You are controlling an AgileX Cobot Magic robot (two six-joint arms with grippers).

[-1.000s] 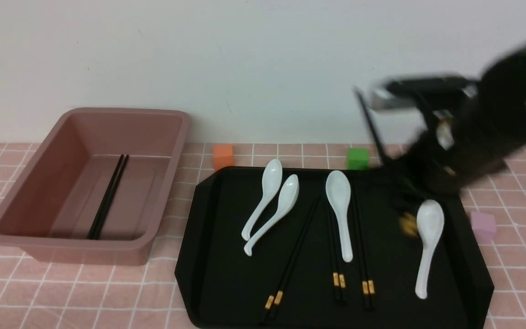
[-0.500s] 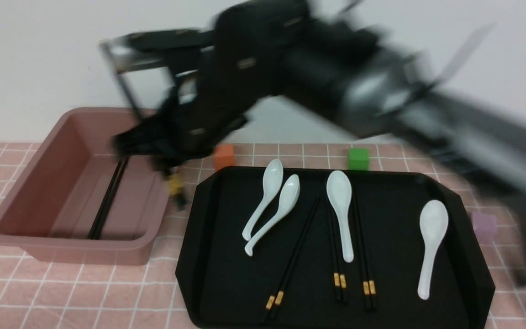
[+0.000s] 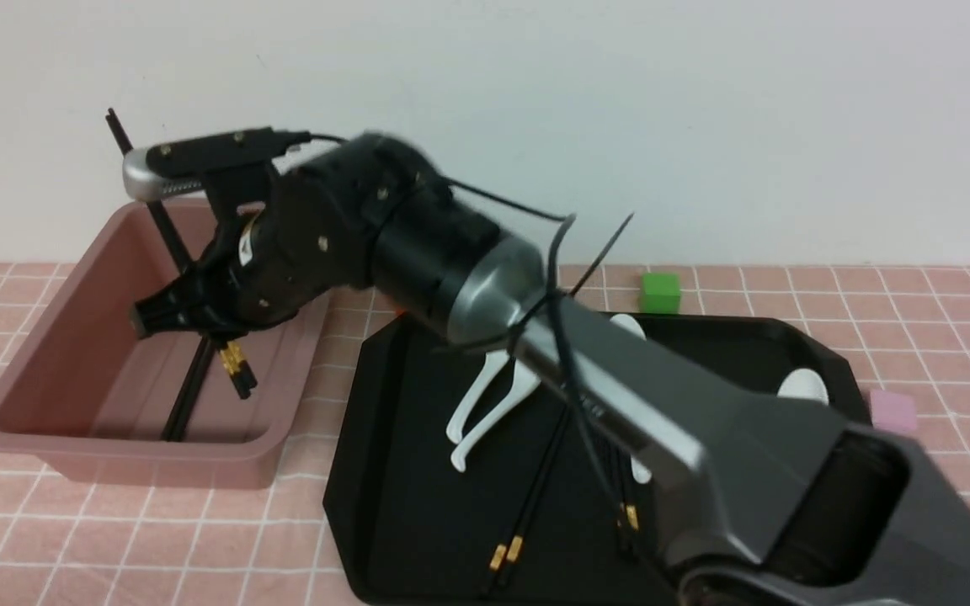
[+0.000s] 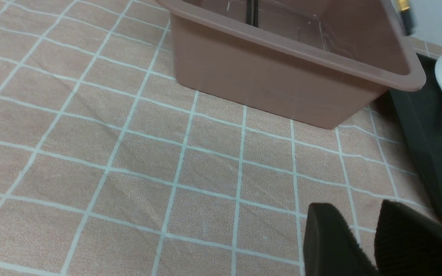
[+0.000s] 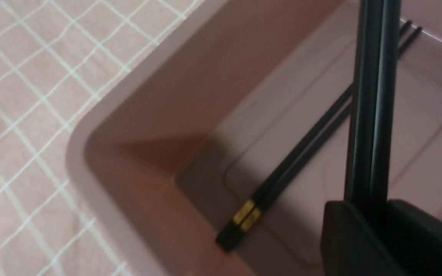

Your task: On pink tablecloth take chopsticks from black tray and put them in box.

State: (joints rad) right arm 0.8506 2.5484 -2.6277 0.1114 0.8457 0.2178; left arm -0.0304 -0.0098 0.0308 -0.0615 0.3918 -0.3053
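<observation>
My right gripper [image 3: 199, 324] is shut on a pair of black chopsticks [image 3: 161, 219] and holds them steeply tilted over the brownish-pink box [image 3: 30, 370], gold-banded ends down above its rim. The right wrist view shows the held pair [image 5: 370, 96] clamped between the fingers [image 5: 343, 234]. Another pair [image 3: 186, 404] lies on the box floor, also in the right wrist view [image 5: 301, 153]. The black tray [image 3: 418, 471] holds a pair of chopsticks [image 3: 535, 497]; others are partly hidden by my arm. My left gripper [image 4: 359, 214] is slightly open and empty over the pink tablecloth [image 4: 129, 153].
White spoons [image 3: 477, 412] lie in the tray, partly behind my right arm, which crosses it from the lower right. A green cube [image 3: 659, 292] and a pink cube [image 3: 893, 410] sit on the cloth beyond and to the right of the tray. The box [image 4: 282, 76] stands ahead of the left gripper.
My right arm has swung left from above the tray's right side to over the box, carrying the chopstick pair. The gold-banded ends are now above the box.
</observation>
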